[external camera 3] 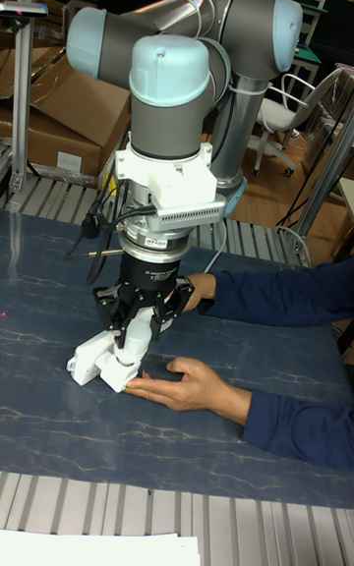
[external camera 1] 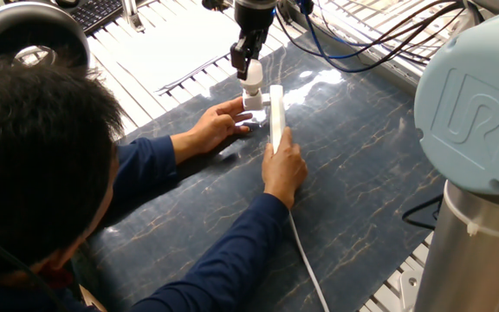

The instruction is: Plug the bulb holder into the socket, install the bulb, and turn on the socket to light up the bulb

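carefully now: the gripper [external camera 1: 250, 66] is clamped on the bulb [external camera 1: 253, 81] over the bulb holder [external camera 1: 254, 101]; keep it upright while hands steady the socket [external camera 1: 276, 117].

The tabletop [external camera 1: 353, 165] is a dark blue, marble-veined sheet laid over a slatted metal frame. Toward twelve o'clock in the fixed view the socket [external camera 1: 276, 115] is held up on its side by hand, its white cord [external camera 1: 306, 260] trailing down toward six o'clock. A person's two hands hold the strip and bulb holder, one [external camera 1: 219, 126] at the strip's nine o'clock side, one [external camera 1: 284, 169] at its near end.
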Available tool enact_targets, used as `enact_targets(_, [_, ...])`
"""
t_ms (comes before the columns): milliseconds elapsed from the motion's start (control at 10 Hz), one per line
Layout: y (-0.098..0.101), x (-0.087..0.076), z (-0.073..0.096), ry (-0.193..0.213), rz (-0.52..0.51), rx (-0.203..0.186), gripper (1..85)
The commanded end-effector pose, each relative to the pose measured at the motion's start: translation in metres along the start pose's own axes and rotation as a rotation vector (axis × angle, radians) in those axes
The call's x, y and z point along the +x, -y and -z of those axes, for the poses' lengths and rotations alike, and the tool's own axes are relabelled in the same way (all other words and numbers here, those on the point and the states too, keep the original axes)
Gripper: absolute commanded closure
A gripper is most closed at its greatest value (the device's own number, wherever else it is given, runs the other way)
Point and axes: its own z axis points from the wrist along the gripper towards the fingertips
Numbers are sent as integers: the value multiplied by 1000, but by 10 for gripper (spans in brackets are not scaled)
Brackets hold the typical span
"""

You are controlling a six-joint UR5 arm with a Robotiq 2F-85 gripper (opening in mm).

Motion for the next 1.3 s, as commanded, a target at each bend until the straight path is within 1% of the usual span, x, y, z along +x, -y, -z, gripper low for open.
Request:
enact_targets(0, [-4,-4,1,16,4,-20,343])
enact_targets(600, [-7,-5,1,15,26,-19,307])
enact_targets(800, [-4,-5,2,5,55,2,303])
enact_targets(900, [2,-5,2,2,88,22,303])
enact_targets(1200, [4,-4,3,-6,94,31,307])
